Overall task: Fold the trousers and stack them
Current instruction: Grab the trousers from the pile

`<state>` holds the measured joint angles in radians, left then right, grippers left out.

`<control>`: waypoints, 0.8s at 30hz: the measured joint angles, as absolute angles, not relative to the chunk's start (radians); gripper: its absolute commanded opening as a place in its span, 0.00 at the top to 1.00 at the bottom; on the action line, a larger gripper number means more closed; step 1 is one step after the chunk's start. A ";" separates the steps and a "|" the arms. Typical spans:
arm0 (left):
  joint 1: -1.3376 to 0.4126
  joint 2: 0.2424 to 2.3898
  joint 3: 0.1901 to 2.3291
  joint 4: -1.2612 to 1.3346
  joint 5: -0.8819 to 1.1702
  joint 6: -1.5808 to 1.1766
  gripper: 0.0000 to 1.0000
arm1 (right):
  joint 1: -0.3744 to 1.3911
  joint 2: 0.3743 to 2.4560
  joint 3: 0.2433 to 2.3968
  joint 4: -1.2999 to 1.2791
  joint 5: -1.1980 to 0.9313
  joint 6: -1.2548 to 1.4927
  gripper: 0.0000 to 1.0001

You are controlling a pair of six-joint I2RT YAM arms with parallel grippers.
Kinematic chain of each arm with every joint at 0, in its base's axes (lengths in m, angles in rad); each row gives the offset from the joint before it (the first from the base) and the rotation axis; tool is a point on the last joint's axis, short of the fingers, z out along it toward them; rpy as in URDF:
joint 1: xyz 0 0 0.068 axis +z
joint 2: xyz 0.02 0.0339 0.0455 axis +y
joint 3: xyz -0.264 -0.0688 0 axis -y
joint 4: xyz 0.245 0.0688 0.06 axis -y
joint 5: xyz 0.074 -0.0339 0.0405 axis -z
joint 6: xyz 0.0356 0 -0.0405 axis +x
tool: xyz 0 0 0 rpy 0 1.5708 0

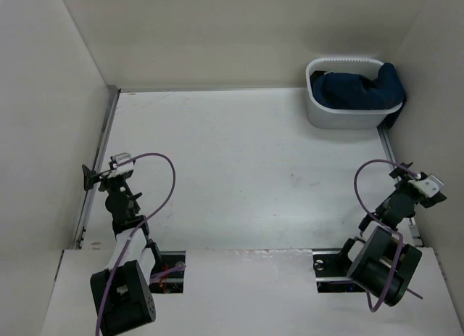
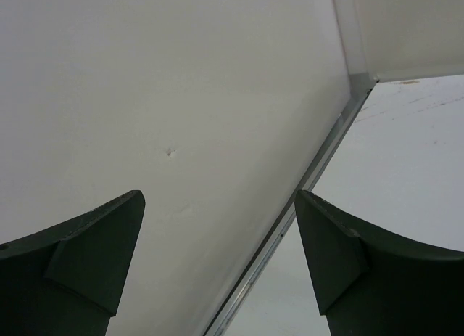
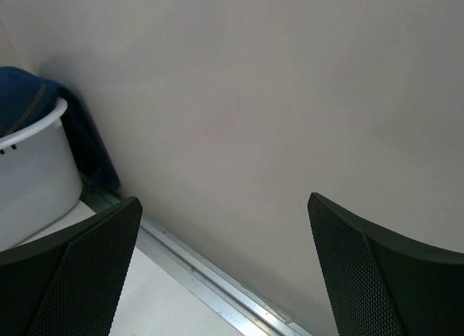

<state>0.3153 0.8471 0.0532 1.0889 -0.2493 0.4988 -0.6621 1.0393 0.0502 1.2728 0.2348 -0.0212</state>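
Start from the trousers (image 1: pixel 357 89), bunched inside the white basket (image 1: pixel 341 120) at the far right corner of the tabletop (image 1: pixel 239 176), with one dark fold draped over the basket's right rim. Note the left gripper (image 2: pixel 219 198) at the left edge, turned toward the side wall, spread wide apart and holding nothing; likewise the right gripper (image 3: pixel 225 202) at the right edge, nearer than the basket, gaping and empty. Probably best to send the right one first, being much the closer: swing away from the wall, reach over the rim and pinch a thick ridge of denim near the top of the heap, not the fold hanging outside, to keep the basket from tipping or dragging. Lift straight up until clear of the rim, then carry left and near onto the bare middle for spreading. Bring the left one across to help pull flat before any fold. Cannot tell where waistband or legs lie within the bundle, so expect to regrasp
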 measured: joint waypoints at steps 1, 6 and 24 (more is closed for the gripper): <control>0.313 0.847 0.053 1.089 -0.249 0.500 0.15 | -0.663 1.036 0.050 1.272 0.230 -0.018 0.00; 0.313 0.847 0.053 1.089 -0.249 0.501 0.15 | -0.701 1.027 0.050 1.276 0.215 0.003 0.00; 0.347 0.929 0.057 1.085 -0.238 0.495 0.15 | -0.079 0.909 0.682 0.673 -0.105 -0.415 0.00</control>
